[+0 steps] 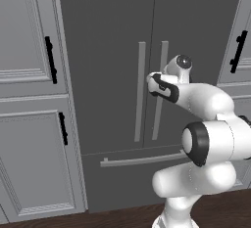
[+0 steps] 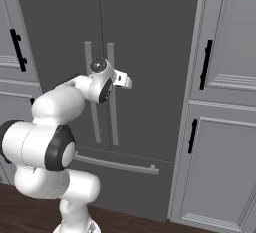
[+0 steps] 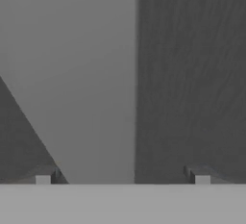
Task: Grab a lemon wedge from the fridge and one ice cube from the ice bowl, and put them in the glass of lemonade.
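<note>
Two silver bar handles (image 1: 140, 91) stand upright at the middle of the fridge (image 1: 108, 51), whose doors are shut, so the lemon wedge inside is hidden. Left of the fridge are grey cabinets (image 1: 29, 100) with black handles. The claw (image 3: 122, 180) is spread wide, holding nothing, straddling the right-hand handle (image 3: 101, 83), whose long axis runs vertically just ahead of the fingertips (image 3: 43, 179). Nothing blocks the reach. Right of the fridge stand more cabinets (image 2: 225, 127).
</note>
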{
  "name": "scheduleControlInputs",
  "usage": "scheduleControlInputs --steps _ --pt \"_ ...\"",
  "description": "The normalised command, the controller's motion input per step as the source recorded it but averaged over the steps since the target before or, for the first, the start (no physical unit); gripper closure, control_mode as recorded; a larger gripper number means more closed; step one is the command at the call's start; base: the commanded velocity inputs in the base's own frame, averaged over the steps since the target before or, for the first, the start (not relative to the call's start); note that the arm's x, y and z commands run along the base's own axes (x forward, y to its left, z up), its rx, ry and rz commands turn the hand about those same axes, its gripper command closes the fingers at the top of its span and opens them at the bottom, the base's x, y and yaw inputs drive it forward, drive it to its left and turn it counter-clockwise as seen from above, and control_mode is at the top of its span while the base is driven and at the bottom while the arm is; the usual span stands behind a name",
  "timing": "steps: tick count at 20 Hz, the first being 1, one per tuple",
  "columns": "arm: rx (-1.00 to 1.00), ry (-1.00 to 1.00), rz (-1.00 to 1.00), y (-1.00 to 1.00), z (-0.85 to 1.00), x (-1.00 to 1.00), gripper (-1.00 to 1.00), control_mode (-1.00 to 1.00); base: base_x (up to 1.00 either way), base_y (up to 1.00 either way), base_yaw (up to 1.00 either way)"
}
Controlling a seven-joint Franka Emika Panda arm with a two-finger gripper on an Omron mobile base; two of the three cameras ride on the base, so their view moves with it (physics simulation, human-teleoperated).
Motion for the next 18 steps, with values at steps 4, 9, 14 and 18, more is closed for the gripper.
scheduleControlInputs --steps 4,9,14,18 --pt "0.00 0.00 0.00 0.03 -0.18 0.30 -1.00 -1.00 0.00 0.00 0.00" --pt "0.00 0.00 0.00 0.00 -0.11 0.25 1.00 -1.00 0.00 0.00 0.00" --pt "0.00 0.00 0.00 0.00 -0.04 0.16 1.00 -1.00 0.00 0.00 0.00" --pt "0.00 0.00 0.00 -0.04 -0.03 0.03 1.00 -1.00 0.00 0.00 0.00"
